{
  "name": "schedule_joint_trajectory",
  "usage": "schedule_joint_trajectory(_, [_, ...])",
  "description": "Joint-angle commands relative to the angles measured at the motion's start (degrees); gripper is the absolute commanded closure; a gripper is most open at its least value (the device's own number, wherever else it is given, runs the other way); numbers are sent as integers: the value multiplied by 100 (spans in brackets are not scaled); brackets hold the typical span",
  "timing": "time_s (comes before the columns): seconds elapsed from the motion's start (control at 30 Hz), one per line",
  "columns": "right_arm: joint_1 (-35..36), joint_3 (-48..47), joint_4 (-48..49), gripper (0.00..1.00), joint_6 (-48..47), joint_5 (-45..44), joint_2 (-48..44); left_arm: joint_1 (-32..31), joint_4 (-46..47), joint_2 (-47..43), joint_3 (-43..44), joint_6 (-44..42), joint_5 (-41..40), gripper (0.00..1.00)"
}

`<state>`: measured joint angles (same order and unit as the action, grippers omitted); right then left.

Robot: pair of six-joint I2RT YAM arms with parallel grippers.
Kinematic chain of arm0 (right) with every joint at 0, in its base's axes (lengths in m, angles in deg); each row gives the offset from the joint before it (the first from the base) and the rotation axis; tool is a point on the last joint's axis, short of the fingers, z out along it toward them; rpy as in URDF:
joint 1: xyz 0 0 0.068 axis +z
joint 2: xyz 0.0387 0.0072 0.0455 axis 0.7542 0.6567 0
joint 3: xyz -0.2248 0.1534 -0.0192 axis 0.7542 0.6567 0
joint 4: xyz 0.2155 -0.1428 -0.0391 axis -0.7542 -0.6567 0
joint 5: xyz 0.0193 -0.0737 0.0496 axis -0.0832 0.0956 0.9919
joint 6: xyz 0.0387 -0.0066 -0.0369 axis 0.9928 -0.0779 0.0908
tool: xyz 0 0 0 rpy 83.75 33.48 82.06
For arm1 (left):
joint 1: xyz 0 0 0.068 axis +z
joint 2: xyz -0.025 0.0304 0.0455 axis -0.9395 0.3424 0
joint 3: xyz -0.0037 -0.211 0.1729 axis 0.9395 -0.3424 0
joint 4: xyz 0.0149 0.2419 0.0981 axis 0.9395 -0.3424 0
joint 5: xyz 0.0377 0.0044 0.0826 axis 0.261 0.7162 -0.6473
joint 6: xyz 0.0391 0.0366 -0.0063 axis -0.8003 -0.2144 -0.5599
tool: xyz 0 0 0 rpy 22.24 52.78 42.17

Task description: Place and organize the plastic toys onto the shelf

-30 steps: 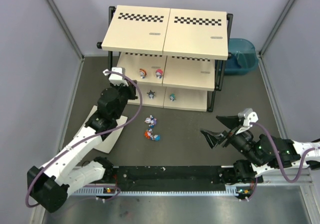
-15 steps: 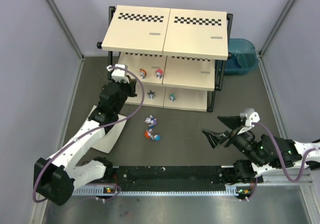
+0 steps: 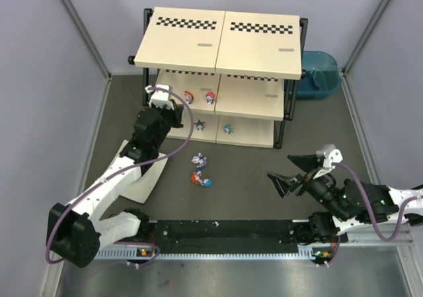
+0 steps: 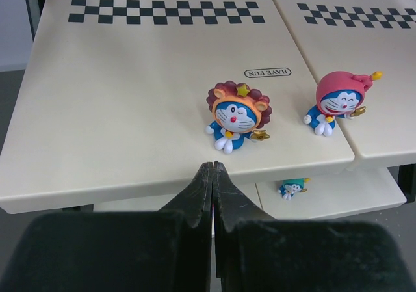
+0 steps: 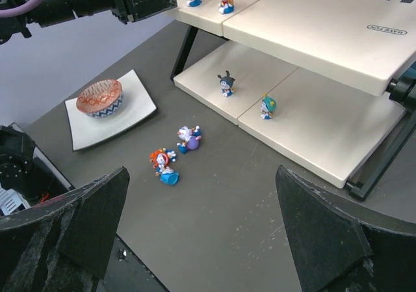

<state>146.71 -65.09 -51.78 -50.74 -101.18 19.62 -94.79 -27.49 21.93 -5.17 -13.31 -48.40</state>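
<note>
The shelf stands at the back. On its middle board stand an orange-maned toy and a red-hooded toy. The bottom board carries a dark grey toy and a teal toy. Two more plastic toys lie on the table in front, one white and purple, one orange-red. My left gripper is shut and empty, its tip at the middle board's front edge just before the maned toy. My right gripper hangs wide open above the table, right of the two lying toys.
A round orange-pink dish sits on a white sheet at the left, under my left arm. A blue tub stands behind the shelf's right end. Grey walls close in both sides.
My left arm has reached farther toward the shelf, bringing its shut gripper up to the middle board's edge. The right gripper and all toys stay put.
</note>
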Motion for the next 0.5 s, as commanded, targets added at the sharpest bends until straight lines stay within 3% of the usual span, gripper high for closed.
schedule_joint_trajectory(0.0, [51,-17,-6,4,62,-44,-50,30,313,34,223,-93,93,100])
schedule_joint_trajectory(0.47, [59,-17,-50,4,62,-53,-76,56,392,148,275,-102,93,100])
